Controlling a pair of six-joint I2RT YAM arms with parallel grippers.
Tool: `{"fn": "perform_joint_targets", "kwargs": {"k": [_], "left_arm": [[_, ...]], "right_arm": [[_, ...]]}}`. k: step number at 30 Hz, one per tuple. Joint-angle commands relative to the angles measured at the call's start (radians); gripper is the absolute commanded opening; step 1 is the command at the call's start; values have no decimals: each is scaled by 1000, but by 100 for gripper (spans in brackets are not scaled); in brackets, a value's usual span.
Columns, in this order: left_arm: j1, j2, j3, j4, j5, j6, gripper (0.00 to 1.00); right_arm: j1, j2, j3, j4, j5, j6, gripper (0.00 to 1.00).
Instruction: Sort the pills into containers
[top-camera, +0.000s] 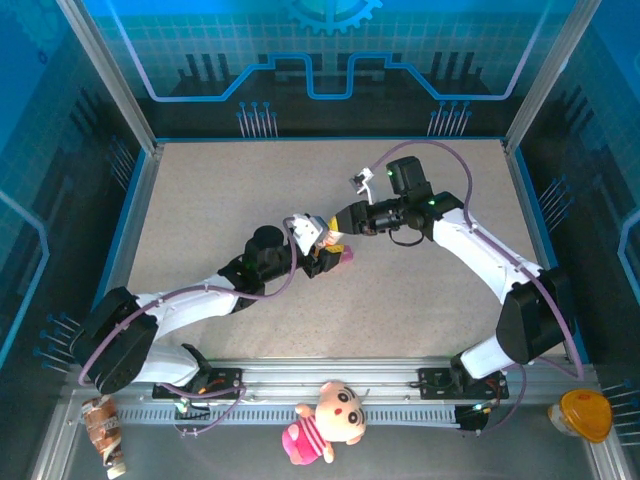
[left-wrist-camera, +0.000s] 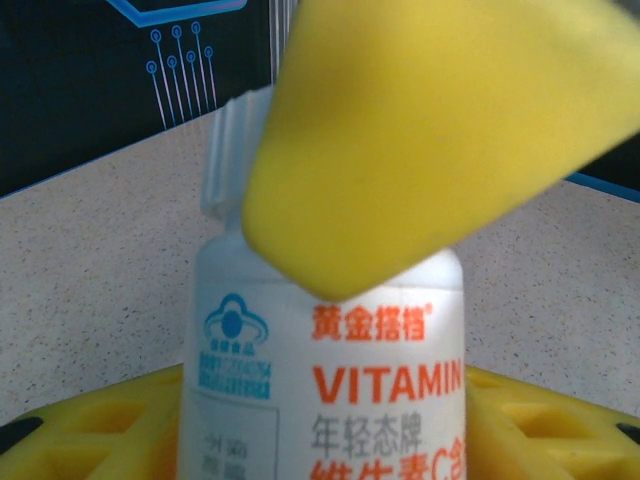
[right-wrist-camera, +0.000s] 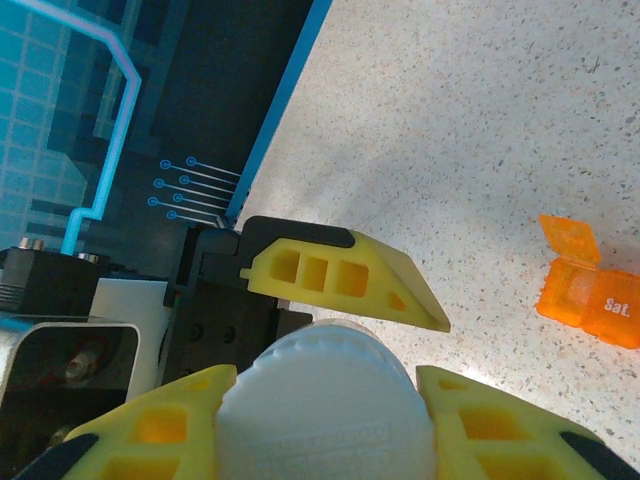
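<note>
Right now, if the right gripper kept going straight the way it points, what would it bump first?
The right gripper holds the white bottle by its cap. Straight past that, the left gripper looks nearest, its yellow finger first, though depth is unclear.

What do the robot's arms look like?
Two white arms, left arm and right arm, with chunky black joints. A thin purple cable loops along each. Their fingers are yellow plastic with hollow square pockets and black tips.

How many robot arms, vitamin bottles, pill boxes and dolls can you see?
Robot arms: 2 (left arm, right arm)
Vitamin bottle: 1
Pill box: 1
Doll: 1
Total: 5
</note>
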Motion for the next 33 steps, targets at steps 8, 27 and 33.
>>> {"fn": "perform_joint_targets", "kwargs": {"k": [8, 27, 33], "left_arm": [[-2, 1, 28, 15, -13, 0, 40], [0, -92, -18, 3, -41, -47, 0], [-1, -95, -1, -31, -18, -61, 0]], "right_arm": [[11, 15, -16, 35, -27, 13, 26], [-50, -265, -185, 200, 209, 249, 83], [26, -252, -168, 235, 280, 265, 82]]}}
